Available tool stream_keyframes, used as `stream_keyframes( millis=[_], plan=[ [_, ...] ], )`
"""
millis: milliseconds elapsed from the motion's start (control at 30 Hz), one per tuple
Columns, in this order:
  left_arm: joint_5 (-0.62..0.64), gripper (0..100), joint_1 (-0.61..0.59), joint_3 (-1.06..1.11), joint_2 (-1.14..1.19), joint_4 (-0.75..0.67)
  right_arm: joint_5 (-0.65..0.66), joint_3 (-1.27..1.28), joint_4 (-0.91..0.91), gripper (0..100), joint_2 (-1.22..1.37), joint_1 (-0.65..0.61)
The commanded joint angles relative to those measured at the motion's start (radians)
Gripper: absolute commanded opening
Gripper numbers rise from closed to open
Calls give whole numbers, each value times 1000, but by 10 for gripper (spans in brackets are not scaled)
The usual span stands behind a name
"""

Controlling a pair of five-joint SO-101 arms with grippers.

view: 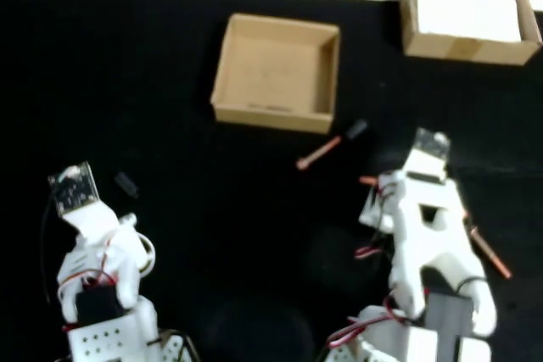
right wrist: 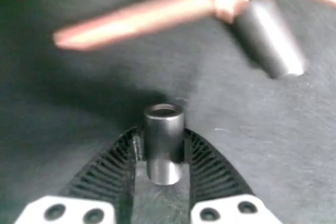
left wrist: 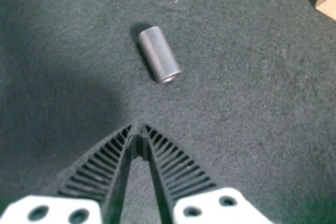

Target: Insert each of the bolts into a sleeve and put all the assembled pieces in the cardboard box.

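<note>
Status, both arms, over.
Left gripper shut, empty; loose sleeve lying ahead. Right gripper shut on second sleeve. Bolt lying just beyond. Nothing blocking.

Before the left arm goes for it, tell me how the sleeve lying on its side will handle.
The sleeve is a smooth round cylinder on its side, so a nudge would probably roll it. Its shiny metal wall looks rigid and likely slippery. The fuzzy mat may slow it.
</note>
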Motion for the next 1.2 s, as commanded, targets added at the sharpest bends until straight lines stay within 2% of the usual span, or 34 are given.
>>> stream_keyframes(
  millis=[0,233,367,433,600,733,833,967,1033,1167],
  plan=[
    [0,10,-13,15,-1,3,44,-119,94,7,-237,4],
    [2,11,-13,15,-1,3,60,-148,232,7,-516,10],
    [3,13,-2,1,1,3,58,-188,320,7,-679,84],
    [3,13,58,-16,4,3,58,-205,371,7,-771,127],
    [26,13,318,-85,5,-5,103,-197,453,7,-1029,252],
    [38,13,504,-219,53,-17,175,-196,447,7,-1213,478],
    [40,13,562,-320,242,-95,193,-194,447,7,-1291,682],
    [89,13,630,-587,682,-135,170,-153,364,7,-1342,955],
    [106,13,677,-782,929,-91,153,-76,237,7,-1357,1069],
    [117,13,780,-1205,1342,92,144,101,-53,7,-1402,1230]
  ],
)
